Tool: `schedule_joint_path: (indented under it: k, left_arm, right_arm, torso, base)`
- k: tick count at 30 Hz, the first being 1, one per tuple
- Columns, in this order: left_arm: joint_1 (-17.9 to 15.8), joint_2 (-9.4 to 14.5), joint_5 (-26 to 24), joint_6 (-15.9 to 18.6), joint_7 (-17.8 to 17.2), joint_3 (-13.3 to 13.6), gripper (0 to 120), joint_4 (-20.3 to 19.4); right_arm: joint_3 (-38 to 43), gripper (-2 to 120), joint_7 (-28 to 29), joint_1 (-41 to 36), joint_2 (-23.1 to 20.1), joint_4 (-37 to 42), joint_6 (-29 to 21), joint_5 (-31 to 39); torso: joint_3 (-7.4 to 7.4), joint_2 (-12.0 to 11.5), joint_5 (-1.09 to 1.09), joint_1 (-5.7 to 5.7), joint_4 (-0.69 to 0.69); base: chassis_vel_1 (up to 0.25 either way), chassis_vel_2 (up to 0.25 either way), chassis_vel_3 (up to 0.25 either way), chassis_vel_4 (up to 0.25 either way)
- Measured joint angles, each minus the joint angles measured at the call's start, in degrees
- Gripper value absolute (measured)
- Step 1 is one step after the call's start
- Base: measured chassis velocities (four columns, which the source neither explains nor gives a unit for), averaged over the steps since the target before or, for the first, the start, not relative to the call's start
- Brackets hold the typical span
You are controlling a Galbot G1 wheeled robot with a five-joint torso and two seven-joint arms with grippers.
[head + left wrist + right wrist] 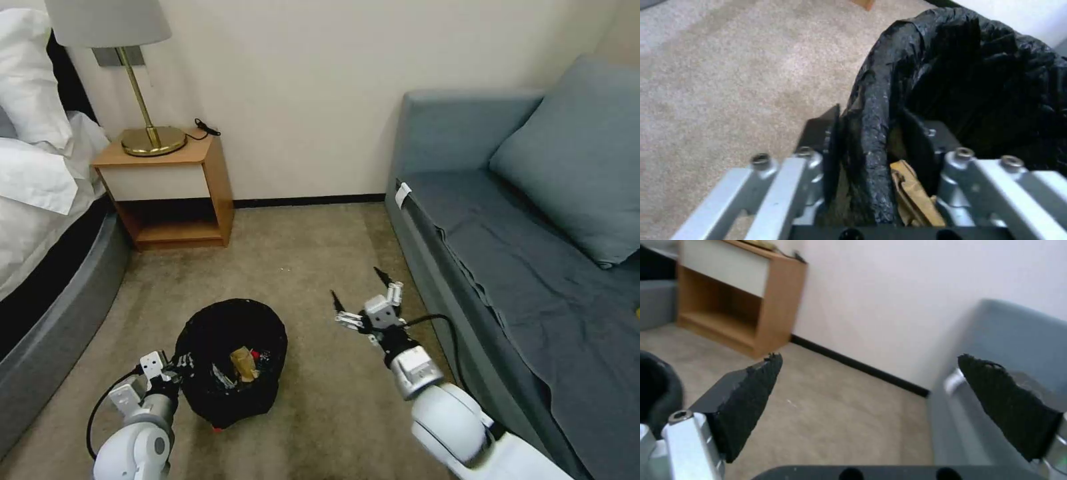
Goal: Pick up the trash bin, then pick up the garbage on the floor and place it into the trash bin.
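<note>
The trash bin [227, 320], lined with a crinkly black bag, is at the lower middle of the head view, over the carpet. My left gripper [175, 365] is partly open around its near left rim. In the left wrist view, the left gripper [871, 133] has one finger outside the trash bin [978, 83] and one inside. Garbage lies inside the bin: a tan crumpled scrap [243, 363] [911, 190] and a bit of red wrapper [263, 357]. My right gripper [359, 288] [871, 386] hangs open and empty above the carpet, right of the bin and close to the sofa.
A grey sofa [507, 267] with a cushion runs along the right. A wooden nightstand [173, 193] with a brass lamp [143, 100] stands at the back left wall. The bed [40, 233] borders the left. Bare carpet [307, 240] lies between them.
</note>
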Motion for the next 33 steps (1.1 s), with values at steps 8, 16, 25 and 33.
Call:
schedule_joint_path:
  k: [8, 16, 25, 33]
  left_arm:
    - [0.7, -0.1, 4.9, -3.9, 3.5, 0.0, 69, 0.0]
    - [2.3, -0.9, 13.6, -13.3, 8.4, -0.2, 100, -4.0]
    - [10.4, -4.0, 24.0, -25.2, 11.8, 2.1, 100, -13.9]
    - [21.7, -5.2, 26.0, -33.8, 7.6, 9.5, 100, -17.7]
  right_arm:
    - [6.2, 100, 0.8, -7.6, 2.8, 2.7, -0.3, -1.4]
    - [12.9, 100, 0.8, -15.1, 7.8, 4.7, 1.4, -3.0]
    - [15.7, 100, 1.1, -18.2, 11.8, 6.6, 1.5, -2.8]
    - [17.5, 100, 2.4, -22.1, 15.7, 8.1, 1.8, -6.1]
  torso:
    - [0.01, 0.0, -0.07, 0.00, 0.00]
    - [0.01, 0.0, -0.05, 0.00, -0.01]
    - [0.01, 0.0, -0.02, 0.00, 0.00]
    - [0.01, 0.0, -0.03, 0.00, 0.00]
  base:
    - [0.000, 0.000, 0.000, 0.000]
    - [0.000, 0.000, 0.000, 0.000]
    - [0.000, 0.000, 0.000, 0.000]
    - [0.000, 0.000, 0.000, 0.000]
